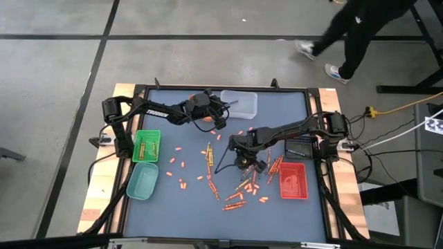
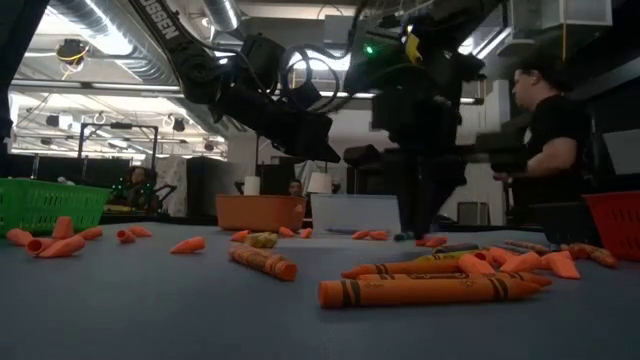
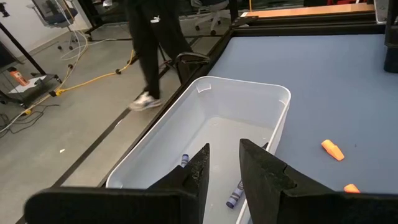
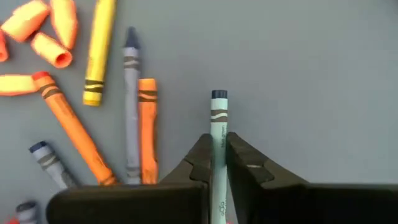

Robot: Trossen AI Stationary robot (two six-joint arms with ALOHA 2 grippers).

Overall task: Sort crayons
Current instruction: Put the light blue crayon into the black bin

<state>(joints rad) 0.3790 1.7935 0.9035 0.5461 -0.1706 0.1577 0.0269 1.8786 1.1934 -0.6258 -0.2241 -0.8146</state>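
Right wrist view: fingers pinch pale blue-green crayon.

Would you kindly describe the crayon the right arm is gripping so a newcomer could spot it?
Start at the red tray on the table's right side; the right tool is just left of it. Between its fingers is a pale blue-green crayon, the only one clamped, while the orange, yellow and grey crayons lie loose beside it.

crayons strewn mid-table, trays flanking (both sides); bin behind
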